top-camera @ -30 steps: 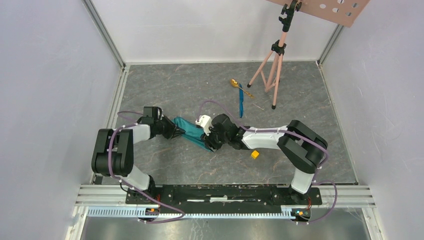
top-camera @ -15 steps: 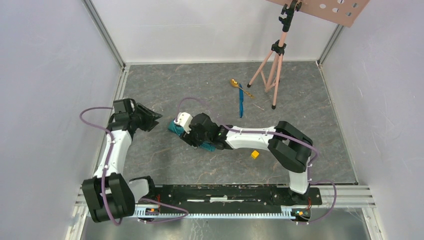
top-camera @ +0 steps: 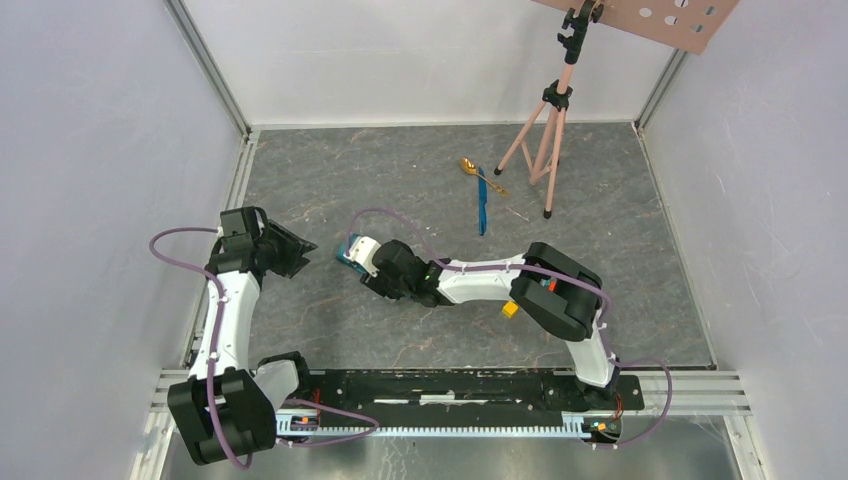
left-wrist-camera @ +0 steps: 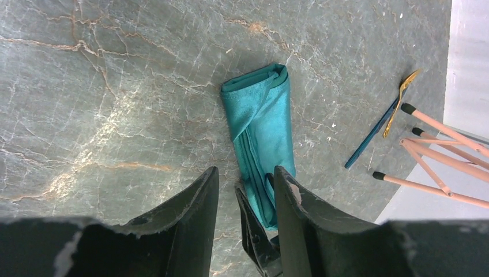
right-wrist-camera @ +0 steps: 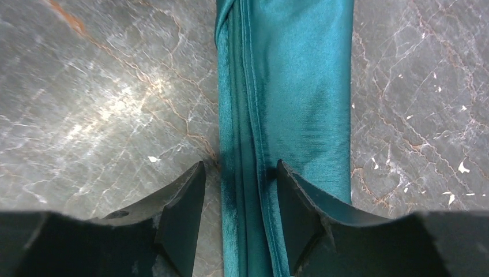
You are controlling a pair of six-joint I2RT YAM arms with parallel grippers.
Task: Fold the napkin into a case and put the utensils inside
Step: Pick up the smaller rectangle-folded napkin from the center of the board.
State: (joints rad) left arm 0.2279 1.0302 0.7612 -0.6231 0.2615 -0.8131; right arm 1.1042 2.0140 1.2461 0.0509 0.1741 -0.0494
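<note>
The napkin (left-wrist-camera: 262,124) lies flat on the marble table as a narrow, long teal case. In the top view only its left end (top-camera: 344,254) shows from under my right arm. My right gripper (right-wrist-camera: 239,187) stands open low over the case, straddling its folded left edge (right-wrist-camera: 239,115); one finger is beside the cloth, the other over it. My left gripper (left-wrist-camera: 245,190) is open and empty, pulled back left of the case, also seen from above (top-camera: 303,250). The utensils, a gold spoon (top-camera: 467,165) and a blue knife (top-camera: 482,205), lie together at the back.
A pink tripod (top-camera: 545,130) stands at the back right, its feet close to the utensils. A small yellow cube (top-camera: 510,309) sits beside my right arm's elbow. Grey walls enclose the table on three sides.
My left gripper has opened, let go of the napkin's left end and drawn back to the left. My right gripper has slid left along the napkin toward that end.
</note>
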